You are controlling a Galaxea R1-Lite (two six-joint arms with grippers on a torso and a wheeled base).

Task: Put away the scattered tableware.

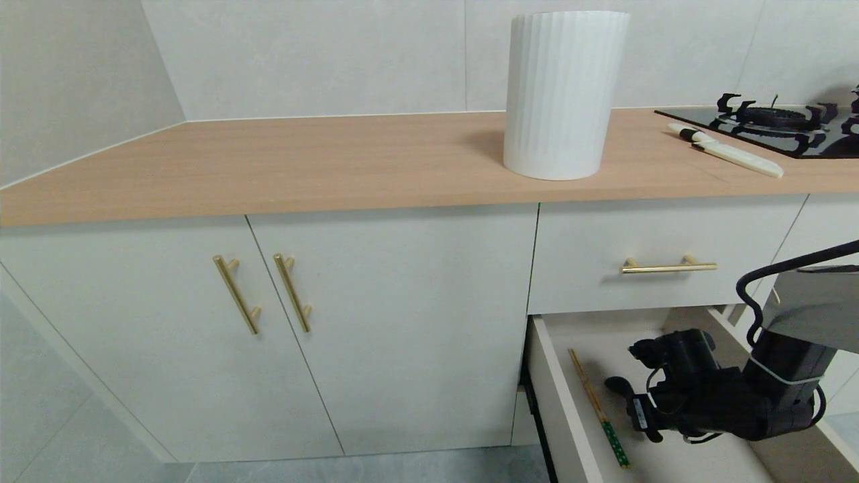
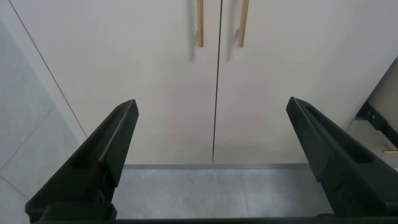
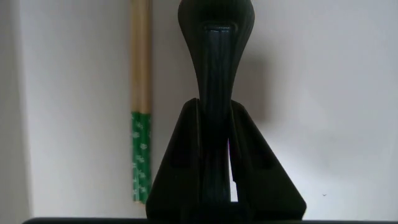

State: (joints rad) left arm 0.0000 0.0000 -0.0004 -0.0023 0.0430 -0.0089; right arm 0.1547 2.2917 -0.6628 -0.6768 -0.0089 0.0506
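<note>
My right gripper (image 1: 637, 404) hangs over the open lower drawer (image 1: 545, 376), shut on a black utensil (image 1: 617, 385) whose rounded end sticks out past the fingers. In the right wrist view the utensil (image 3: 214, 37) stands clamped between the two fingers, just above the drawer's pale floor. A pair of wooden chopsticks (image 1: 597, 410) with green ends lies in the drawer along its left wall, and the chopsticks (image 3: 140, 93) sit close beside the utensil. A white-handled knife (image 1: 725, 151) rests on the counter near the stove. My left gripper (image 2: 211, 106) is open and holds nothing, facing the cabinet doors.
A tall white ribbed container (image 1: 560, 94) stands on the wooden counter (image 1: 302, 161). A black gas stove (image 1: 772, 124) is at the far right. Above the open drawer is a shut drawer with a gold handle (image 1: 668, 267). Two cabinet doors (image 1: 268, 295) are shut.
</note>
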